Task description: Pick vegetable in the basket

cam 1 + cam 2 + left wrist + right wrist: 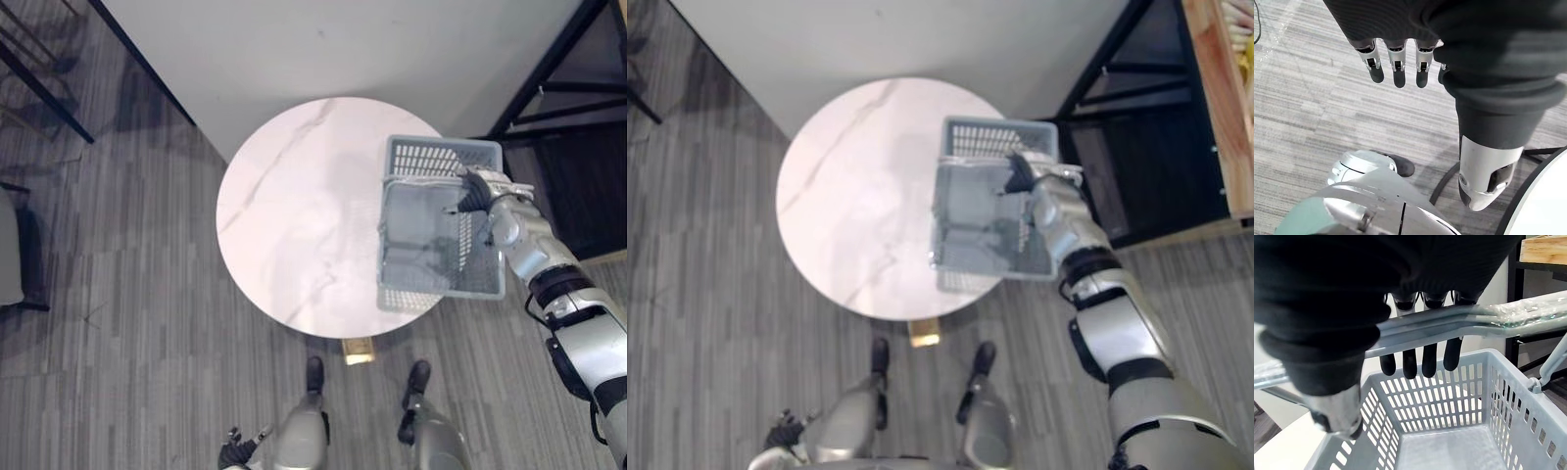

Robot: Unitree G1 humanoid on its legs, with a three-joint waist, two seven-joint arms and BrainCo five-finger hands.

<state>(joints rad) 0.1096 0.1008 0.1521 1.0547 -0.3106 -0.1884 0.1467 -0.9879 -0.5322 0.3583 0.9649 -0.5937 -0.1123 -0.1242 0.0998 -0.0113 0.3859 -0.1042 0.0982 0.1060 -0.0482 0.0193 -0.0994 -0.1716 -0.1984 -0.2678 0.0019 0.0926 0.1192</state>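
R hand [478,196] fingers closing round handle [1459,320] of grey basket [431,157]; basket at right edge of round table [284,206], partly overhanging. L hand [1397,61] hangs low, fingers straight, apart.

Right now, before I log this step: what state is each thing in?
basket: nothing seen inside, handle raised, at the table's right edge.
right hand: closing on the handle.
left hand: open, fingers straight, hanging above the floor.
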